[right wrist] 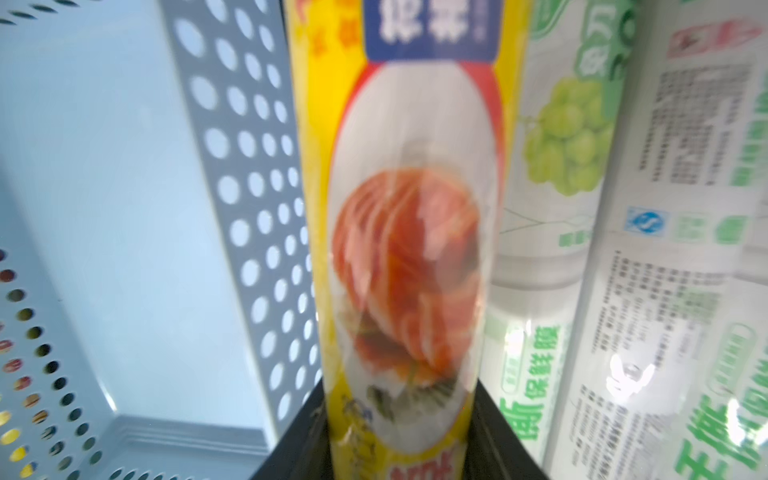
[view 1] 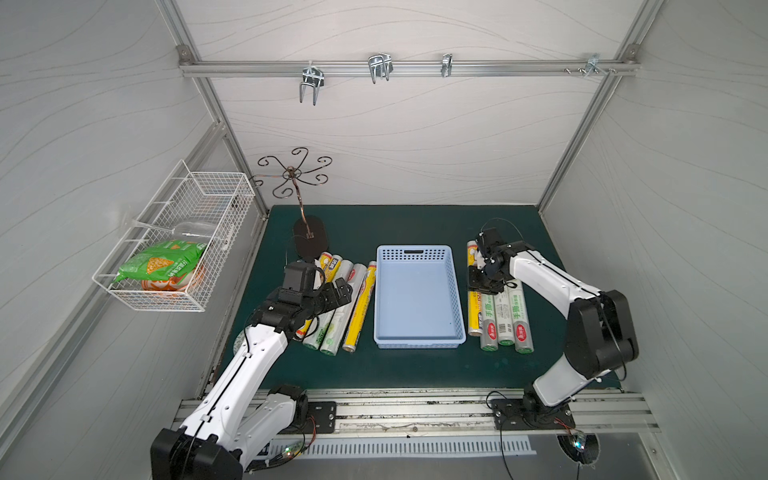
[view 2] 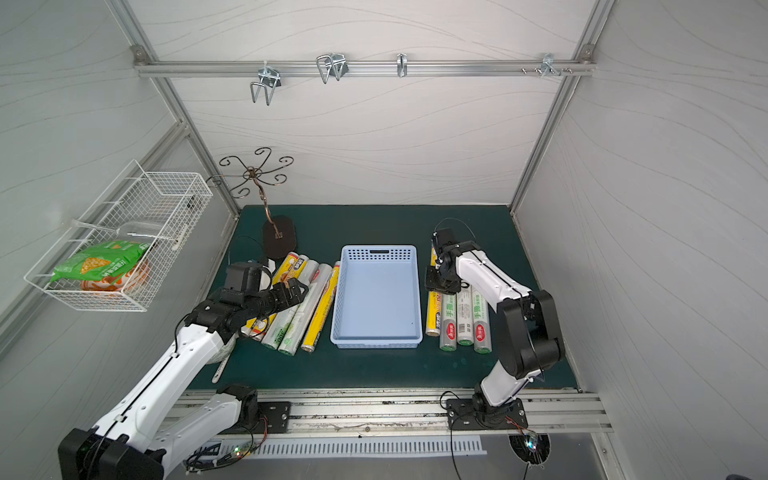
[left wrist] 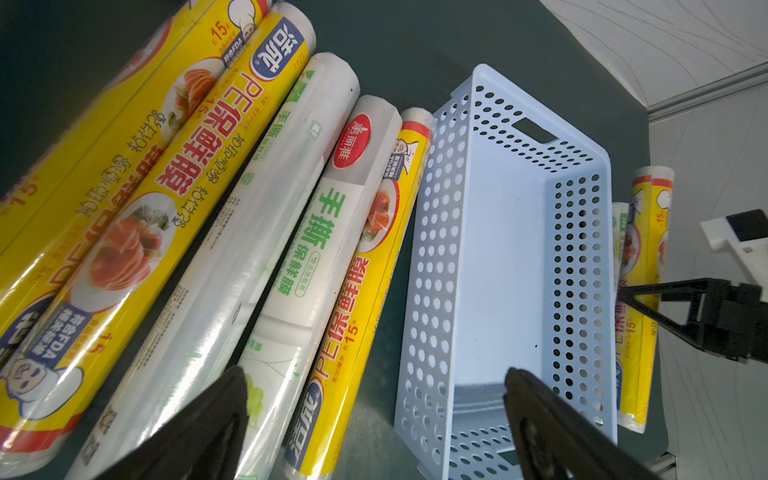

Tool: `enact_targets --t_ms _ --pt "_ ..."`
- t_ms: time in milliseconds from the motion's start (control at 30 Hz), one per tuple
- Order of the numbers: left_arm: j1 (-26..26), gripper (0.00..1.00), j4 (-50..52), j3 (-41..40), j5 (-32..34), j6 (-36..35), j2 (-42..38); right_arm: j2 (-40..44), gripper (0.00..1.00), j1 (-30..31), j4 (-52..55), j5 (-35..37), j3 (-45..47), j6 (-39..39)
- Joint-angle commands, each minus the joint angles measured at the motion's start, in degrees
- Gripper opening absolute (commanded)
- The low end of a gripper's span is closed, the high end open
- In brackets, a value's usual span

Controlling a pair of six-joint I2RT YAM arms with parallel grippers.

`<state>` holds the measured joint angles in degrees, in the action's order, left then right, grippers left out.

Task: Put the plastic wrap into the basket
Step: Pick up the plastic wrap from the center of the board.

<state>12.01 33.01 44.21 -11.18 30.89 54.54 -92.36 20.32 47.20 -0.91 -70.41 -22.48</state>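
Clamps the right gripper around the yellow roll near mid-length, fingers pressed to both flanks (a central hold, probably for balance on the lift). Has it clear of the green mat already. Picks the roll nearest the basket, just beside its long wall, presumably for the shortest sideways carry. Leaves the three white-silvery rolls packed alongside, farther from the basket. Holds the left gripper spread wide and empty above the left cluster of rolls, likely in readiness for a pick from that side. Shows the basket empty, with every roll outside it, flanking both long walls. Holds the yellow roll about level, long axis running from the near edge toward the back wall, parallel to the basket's long wall, so likely needs no turn before the drop, only a lift over the rim. Sets the left cluster at a slight slant, far ends leaning toward the basket.
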Motion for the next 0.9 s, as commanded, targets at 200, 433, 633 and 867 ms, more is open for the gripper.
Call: enact_targets --t_ms 200,433,633,867 --pt "-0.31 0.99 0.59 3.42 0.89 0.04 -3.11 4.64 0.31 1.79 12.39 -5.00 -12.84 -0.45" --pt "-0.32 0.99 1.55 3.78 0.98 -0.35 -3.92 2.77 0.30 6.53 14.41 -6.48 -19.05 -2.95" --pt "-0.32 0.99 2.27 4.04 1.18 -0.66 -4.25 0.01 0.30 9.91 14.06 -5.93 -20.99 -4.66" --pt "-0.32 0.99 2.07 4.18 0.47 -0.07 -4.25 -3.71 0.30 12.09 12.70 -4.12 -20.76 -5.89"
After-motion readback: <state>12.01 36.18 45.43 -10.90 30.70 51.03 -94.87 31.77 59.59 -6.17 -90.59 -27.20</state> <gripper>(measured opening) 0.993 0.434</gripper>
